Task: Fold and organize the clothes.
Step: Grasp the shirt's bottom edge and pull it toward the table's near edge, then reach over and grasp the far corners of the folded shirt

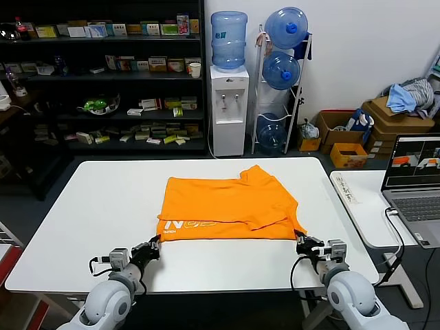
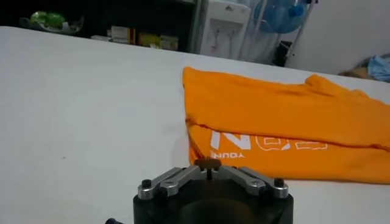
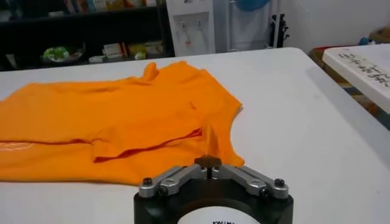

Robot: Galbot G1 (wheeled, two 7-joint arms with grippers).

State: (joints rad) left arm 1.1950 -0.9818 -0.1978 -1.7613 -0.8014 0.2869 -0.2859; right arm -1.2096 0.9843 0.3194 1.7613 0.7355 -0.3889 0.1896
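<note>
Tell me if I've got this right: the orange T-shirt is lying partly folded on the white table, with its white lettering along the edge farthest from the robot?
Not quite. The orange T-shirt does lie partly folded on the white table, but its white lettering runs along the edge nearest the robot, close to the left gripper. The head view shows this.

Not much you can actually read here. The only legible print is the white lettering on the orange T-shirt [image 2: 286, 115], along the folded edge nearest the left gripper [image 2: 209, 163]: you can make out a small "YOUNG" under a big "N", followed by outlined characters that look like "02" or similar, can't say for sure. From the head view the same print [image 1: 180, 225] reads as a big "N" and outlined characters, with small print beside them. Boxes on the shelf [image 1: 103, 75] behind the T-shirt have labels, too small to read.
</note>
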